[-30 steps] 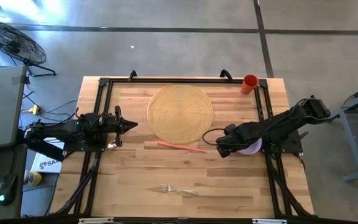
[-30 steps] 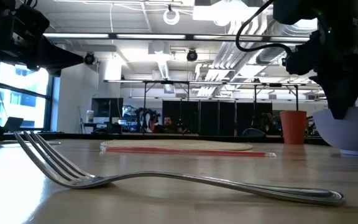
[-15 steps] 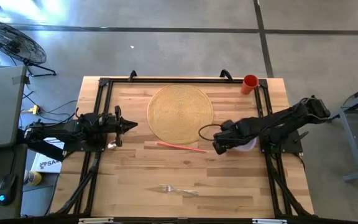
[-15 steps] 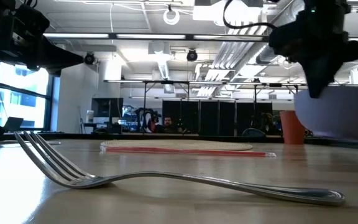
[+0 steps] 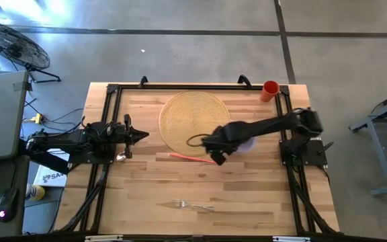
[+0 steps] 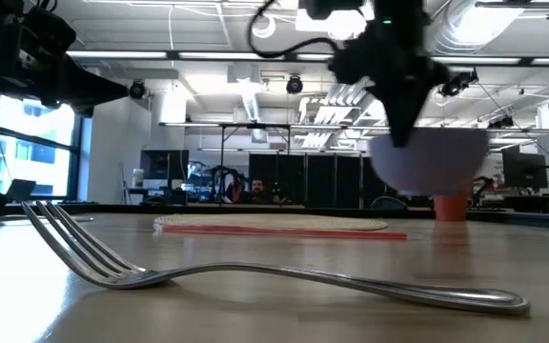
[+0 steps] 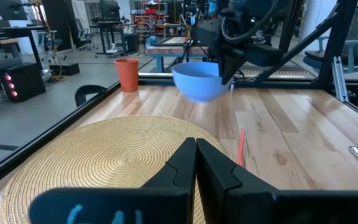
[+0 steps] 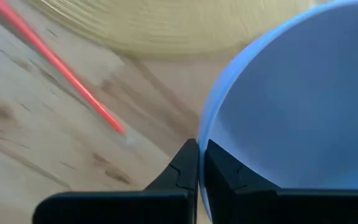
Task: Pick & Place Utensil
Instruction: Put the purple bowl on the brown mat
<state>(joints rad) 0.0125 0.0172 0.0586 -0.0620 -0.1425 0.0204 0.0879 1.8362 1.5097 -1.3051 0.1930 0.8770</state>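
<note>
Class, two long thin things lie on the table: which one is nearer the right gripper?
The red-pink straw, just beside the right gripper; the silver fork lies farther off.

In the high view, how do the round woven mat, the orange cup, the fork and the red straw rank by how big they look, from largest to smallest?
1. Round woven mat, clearly the largest.
2. Red straw, the longest of the rest, though very thin.
3. Fork, a little shorter than the straw.
4. Orange cup, the smallest.
</note>
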